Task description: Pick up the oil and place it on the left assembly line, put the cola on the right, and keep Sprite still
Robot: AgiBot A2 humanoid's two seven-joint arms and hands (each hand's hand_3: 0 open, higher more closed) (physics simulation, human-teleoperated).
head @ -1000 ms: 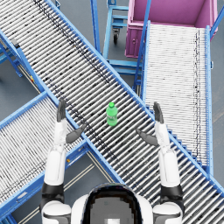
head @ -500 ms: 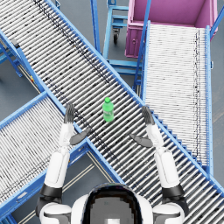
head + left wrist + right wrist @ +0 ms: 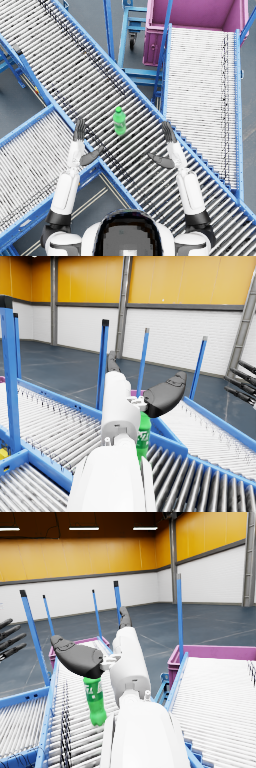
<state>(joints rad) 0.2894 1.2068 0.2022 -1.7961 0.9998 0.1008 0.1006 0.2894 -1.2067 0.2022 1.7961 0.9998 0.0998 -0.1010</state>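
A green Sprite bottle stands upright on the middle roller conveyor. It also shows as the green bottle past my left forearm and as the bottle beside my right forearm. My left hand is held open to the bottle's lower left, fingers apart, holding nothing. My right hand is open to its lower right, equally empty. Both hands stay apart from the bottle. No oil or cola is in view.
A left roller line runs below the middle conveyor, and a right roller line runs up toward a purple bin. Blue frame rails and upright posts border the conveyors.
The Sprite bottle has travelled up along the middle conveyor, away from me. Both hands have drawn closer to each other.
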